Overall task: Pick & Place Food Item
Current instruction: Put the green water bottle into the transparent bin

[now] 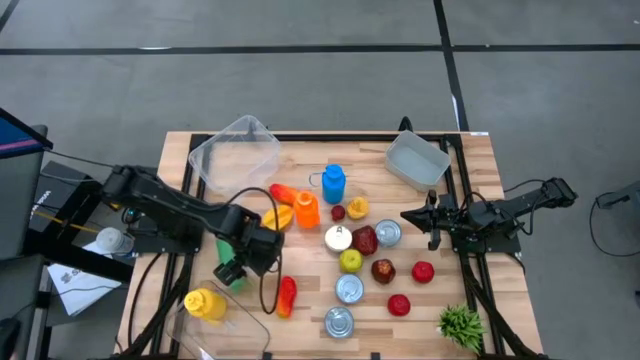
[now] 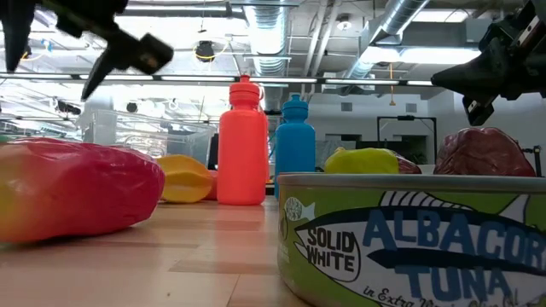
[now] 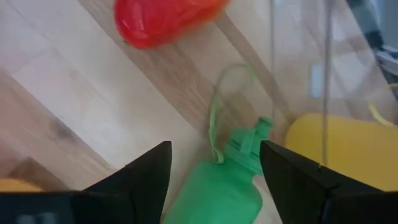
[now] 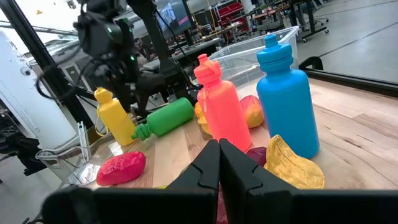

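A green squeeze bottle [image 3: 217,186] lies on its side on the table near the left front, its cap [image 3: 249,140] pointing toward a yellow bottle [image 3: 336,149]. My left gripper [image 3: 214,180] points steeply down over it and is open, one finger on each side of the bottle's shoulder; the right wrist view shows this gripper [image 4: 118,74] still above the bottle [image 4: 165,117], clear of it. A red-and-orange food item [image 1: 287,296] lies just to the right. My right gripper [image 4: 219,163] waits shut and level at the table's right side [image 1: 410,215].
Orange [image 1: 306,210] and blue [image 1: 333,183] bottles stand at the centre, with fruit, red items and several cans [image 1: 349,289] around them. Clear bins sit at the far left [image 1: 235,150] and far right [image 1: 418,160]. A clear bin [image 1: 235,325] lies by the yellow bottle [image 1: 204,303].
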Controlling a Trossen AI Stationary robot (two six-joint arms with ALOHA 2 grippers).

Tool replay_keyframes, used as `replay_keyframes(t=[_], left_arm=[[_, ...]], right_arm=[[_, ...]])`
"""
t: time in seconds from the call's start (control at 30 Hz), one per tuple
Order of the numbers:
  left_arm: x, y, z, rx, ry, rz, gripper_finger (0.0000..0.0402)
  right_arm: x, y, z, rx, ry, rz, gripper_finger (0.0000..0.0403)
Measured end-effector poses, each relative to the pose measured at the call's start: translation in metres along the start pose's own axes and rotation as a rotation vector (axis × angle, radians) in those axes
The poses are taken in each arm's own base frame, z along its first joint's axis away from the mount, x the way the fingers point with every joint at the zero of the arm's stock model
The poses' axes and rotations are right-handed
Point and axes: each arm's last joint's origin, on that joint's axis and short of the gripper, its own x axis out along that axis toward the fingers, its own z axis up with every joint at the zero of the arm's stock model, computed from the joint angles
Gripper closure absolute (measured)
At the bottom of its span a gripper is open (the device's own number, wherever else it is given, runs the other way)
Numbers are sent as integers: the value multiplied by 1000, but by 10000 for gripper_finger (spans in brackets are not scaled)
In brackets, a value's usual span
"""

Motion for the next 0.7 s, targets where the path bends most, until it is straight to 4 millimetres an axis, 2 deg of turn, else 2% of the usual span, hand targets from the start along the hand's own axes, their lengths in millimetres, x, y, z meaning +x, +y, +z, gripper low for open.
replay_keyframes(t=[0.13,0.33,0.43,0.53,0.7], left_arm=[[7,3,-1,-1,-22,10,171],[5,0,1,13,-45,17,162],[7,-2,3,82,-38,14,156],[12,-6,2,146,-28,11,150],[26,-11,-7,154,23,-11,142]], right_arm=[[0,0,0,0,0,0,403],[0,0,0,0,0,0,403],[0,0,0,0,0,0,403],[0,0,0,0,0,0,403],[0,0,0,0,0,0,403]])
